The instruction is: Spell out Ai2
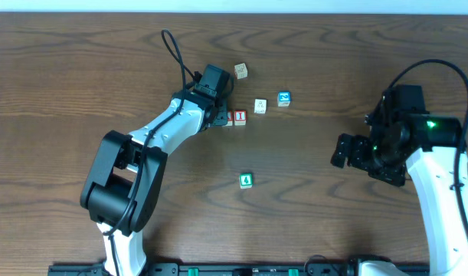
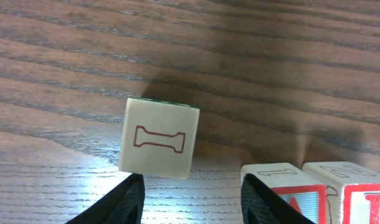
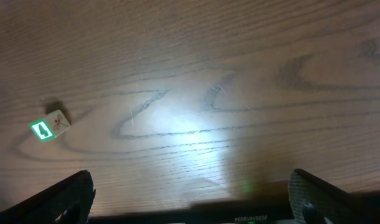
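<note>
The dark wooden bench fills the overhead view, read here as a clock face. The left arm rises from the 7 o'clock edge, folds at a black elbow and stretches its white forearm toward 1 o'clock, wrist bent down over the cubes. The right arm climbs the 3 o'clock edge toward 12, its wrist turned toward 9 o'clock, well apart from every cube. The right pincer is spread wide with only bare wood between its fingers. The left pincer is partly spread and pinches nothing. In its wrist view one finger stands just beside the A cube, and a pale cube with a red-outlined bar on its face stands just beyond the tips. The A cube touches the I cube at its 3 o'clock side. The 2 cube lies apart, toward 2 o'clock of that pair, a beige cube between. Another beige cube sits at 12 o'clock of the pair; the green-framed cube lies well apart at 6 o'clock.
</note>
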You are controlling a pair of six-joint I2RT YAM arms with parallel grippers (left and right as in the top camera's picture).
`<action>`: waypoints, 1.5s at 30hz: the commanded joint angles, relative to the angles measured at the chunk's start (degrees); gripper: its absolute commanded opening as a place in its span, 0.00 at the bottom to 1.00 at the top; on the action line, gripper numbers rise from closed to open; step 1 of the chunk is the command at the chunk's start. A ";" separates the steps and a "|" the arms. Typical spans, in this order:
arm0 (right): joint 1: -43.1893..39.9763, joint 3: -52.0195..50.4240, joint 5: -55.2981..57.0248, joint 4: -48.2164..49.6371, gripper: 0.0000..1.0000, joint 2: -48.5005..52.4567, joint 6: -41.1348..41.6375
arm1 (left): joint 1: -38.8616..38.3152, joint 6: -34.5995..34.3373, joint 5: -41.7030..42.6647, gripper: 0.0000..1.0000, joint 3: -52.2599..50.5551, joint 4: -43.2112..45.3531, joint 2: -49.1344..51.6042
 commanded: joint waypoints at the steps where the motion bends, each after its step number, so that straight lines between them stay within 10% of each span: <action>1: -0.37 -0.13 0.35 0.13 0.99 -0.11 0.74 | 0.02 -0.46 0.22 0.53 -0.20 0.04 -0.96; 37: -0.37 -0.13 0.35 0.11 0.99 -0.11 0.74 | 0.24 1.05 -1.73 0.62 0.00 0.35 -0.98; 45: -0.37 -0.13 1.07 2.91 0.99 -0.09 2.97 | 2.45 4.44 -11.30 0.63 5.84 -10.97 -7.87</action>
